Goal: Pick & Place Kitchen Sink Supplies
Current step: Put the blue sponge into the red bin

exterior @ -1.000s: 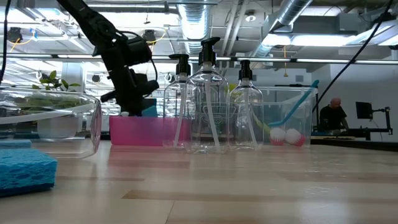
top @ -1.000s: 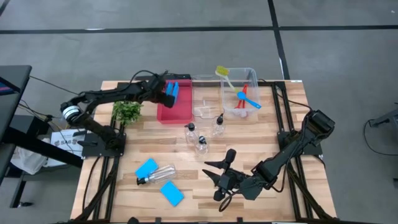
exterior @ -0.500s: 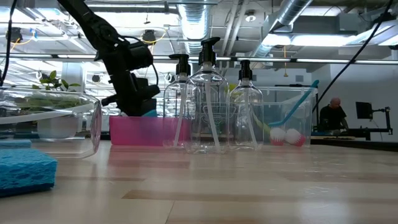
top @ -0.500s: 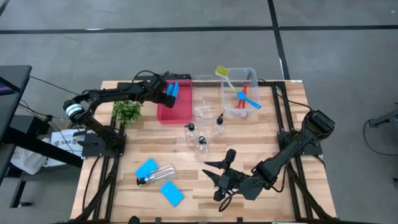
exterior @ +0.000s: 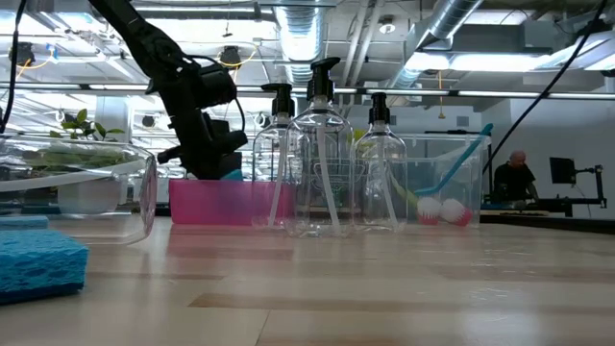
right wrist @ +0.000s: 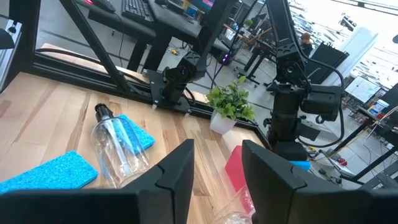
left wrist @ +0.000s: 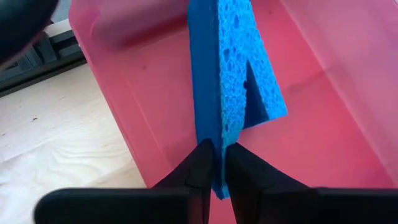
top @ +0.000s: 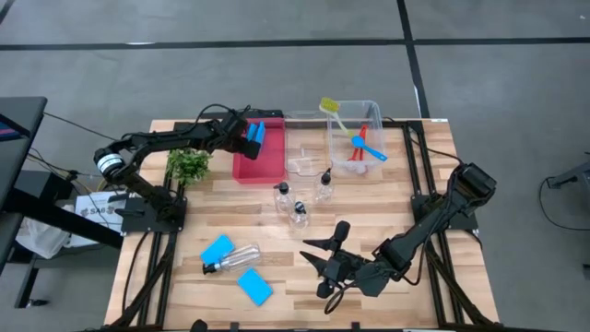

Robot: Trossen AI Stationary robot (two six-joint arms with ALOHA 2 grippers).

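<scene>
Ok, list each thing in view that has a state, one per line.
left hand: closed on a sponge, over the red tray
held sponge: on edge, between the fingers
another sponge: in the red tray
right hand: open, empty, low at the table's near side
three upright bottles: standing, pumps on
fourth bottle: lying on its side
two sponges: flat on the table
brushes: in the clear bin

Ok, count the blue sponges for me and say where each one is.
4. One sponge is gripped by the left claw over the red tray, and another is in the tray. Two lie flat near the table's front left, either side of a fallen bottle: one behind it, one in front.
</scene>
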